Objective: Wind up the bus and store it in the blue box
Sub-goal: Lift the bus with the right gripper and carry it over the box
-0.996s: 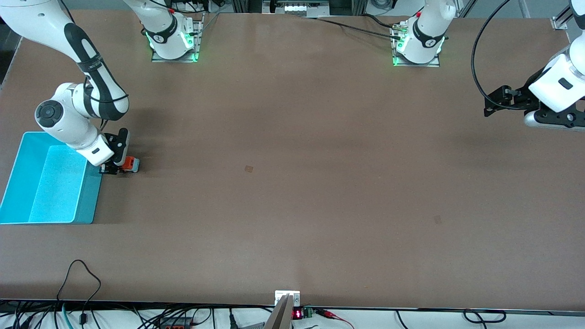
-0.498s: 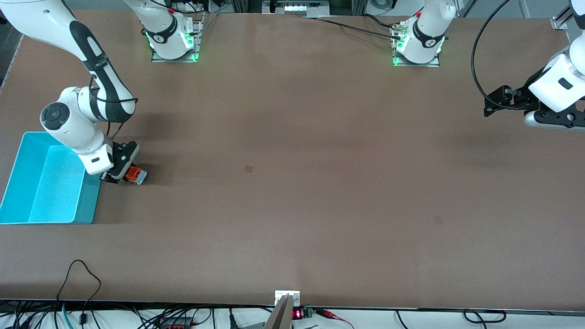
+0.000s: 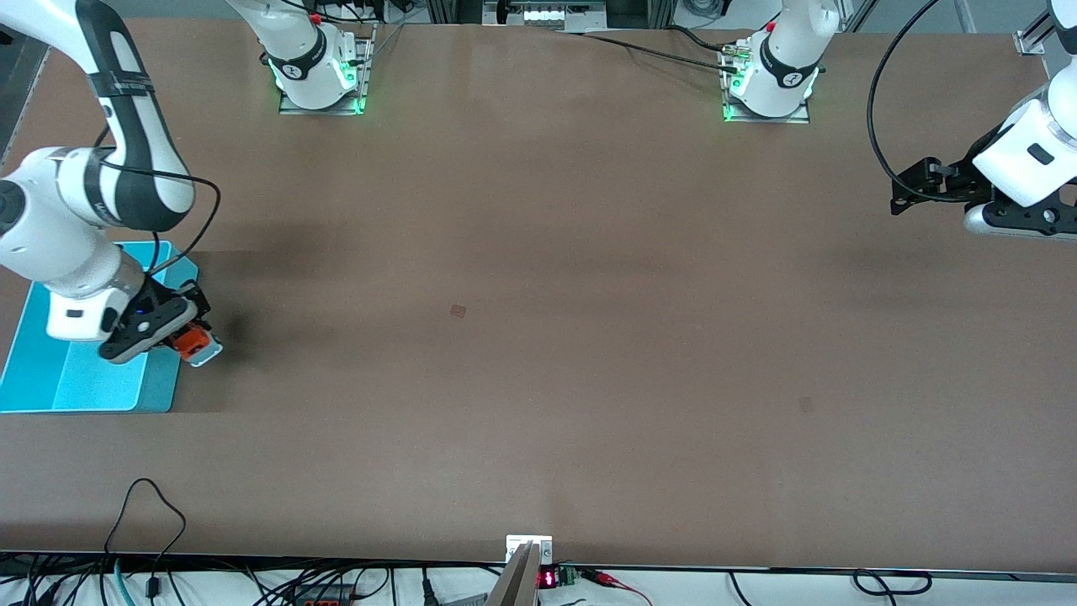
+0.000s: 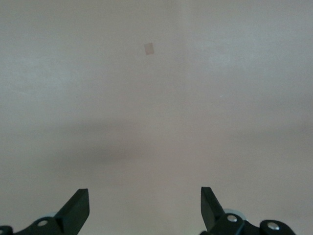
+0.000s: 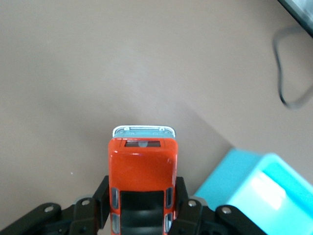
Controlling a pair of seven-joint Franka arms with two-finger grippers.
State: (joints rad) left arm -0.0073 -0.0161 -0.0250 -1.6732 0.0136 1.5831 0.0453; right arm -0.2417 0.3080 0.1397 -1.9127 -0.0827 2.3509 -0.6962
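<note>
right hand (image 3: 172, 337): clamped, raised | left hand (image 4: 145, 210): spread, waiting

Blue box (image 3: 50, 383) wall just beside held bus (image 3: 195, 341); open tabletop (image 3: 538, 337) elsewhere.

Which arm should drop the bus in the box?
Right. Its pincer is shut on the small orange toy bus at the turquoise plastic bin's wall; the left pincer waits open at the table's other end.

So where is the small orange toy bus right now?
The small orange toy bus is clamped in the right gripper, raised beside the light blue plastic box at the right arm's end of the table, not yet inside it.
</note>
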